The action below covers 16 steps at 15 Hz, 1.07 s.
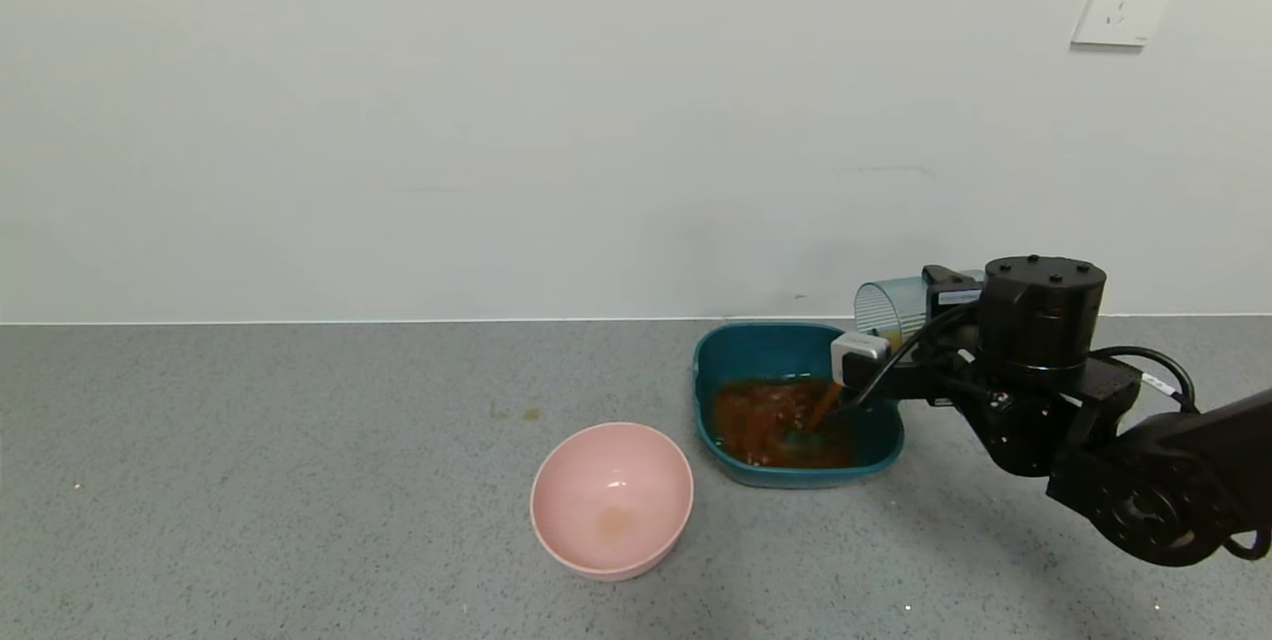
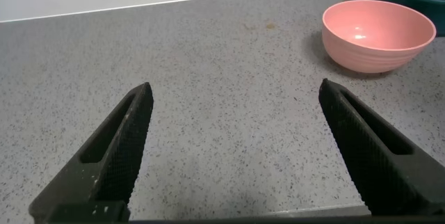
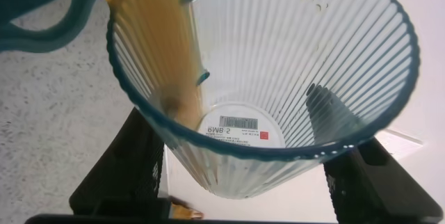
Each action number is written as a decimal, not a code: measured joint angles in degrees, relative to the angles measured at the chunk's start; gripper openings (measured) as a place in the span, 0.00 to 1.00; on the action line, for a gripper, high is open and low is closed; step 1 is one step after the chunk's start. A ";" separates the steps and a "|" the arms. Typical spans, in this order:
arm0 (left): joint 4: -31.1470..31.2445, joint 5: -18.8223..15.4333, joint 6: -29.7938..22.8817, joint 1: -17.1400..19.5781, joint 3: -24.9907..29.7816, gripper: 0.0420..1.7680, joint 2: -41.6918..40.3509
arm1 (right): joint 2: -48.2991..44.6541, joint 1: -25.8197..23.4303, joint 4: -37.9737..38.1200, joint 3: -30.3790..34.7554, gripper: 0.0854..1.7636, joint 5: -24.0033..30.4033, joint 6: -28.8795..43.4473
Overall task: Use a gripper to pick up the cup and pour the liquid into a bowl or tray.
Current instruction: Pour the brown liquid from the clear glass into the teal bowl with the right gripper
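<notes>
Mid-pour over the deep teal-blue rounded-square plastic basin, on the grey speckled countertop toward the right. Right gripper pinching the small translucent pale blue-grey ribbed plastic cup, fingers clamped on either side of the ribbed wall, cup tipped nearly onto its side with the mouth facing the basin. Opaque reddish-brown liquid already pooled in the basin, a thin orange stream running down from the cup's lip; inside the cup only a streak along the lower wall, so judged nearly emptied.

To finish well: keep the lip over the basin's interior, not its rim; deepen the tilt slowly so the last of it drains without splashing; hold the grip firm, since a ribbed, wet wall looks liable to slip.

Round pink plastic bowl standing just beside the basin, apart from the pour. Left gripper parked high over the counter well to the left, fingers spread wide, holding nothing.
</notes>
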 joint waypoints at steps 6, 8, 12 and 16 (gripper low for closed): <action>0.00 0.01 0.00 0.00 0.00 0.97 0.00 | 0.59 1.46 -4.85 0.46 0.74 -2.60 -7.36; -0.02 0.00 0.00 0.00 0.00 0.97 0.00 | 0.67 1.95 -5.05 0.69 0.74 -2.97 -8.02; 0.00 0.01 0.02 0.00 0.00 0.97 0.00 | 1.02 2.47 -6.08 0.99 0.74 -3.01 -8.90; -0.02 0.00 0.00 0.00 0.00 0.97 0.00 | 1.35 2.80 -6.52 1.22 0.74 -3.01 -9.07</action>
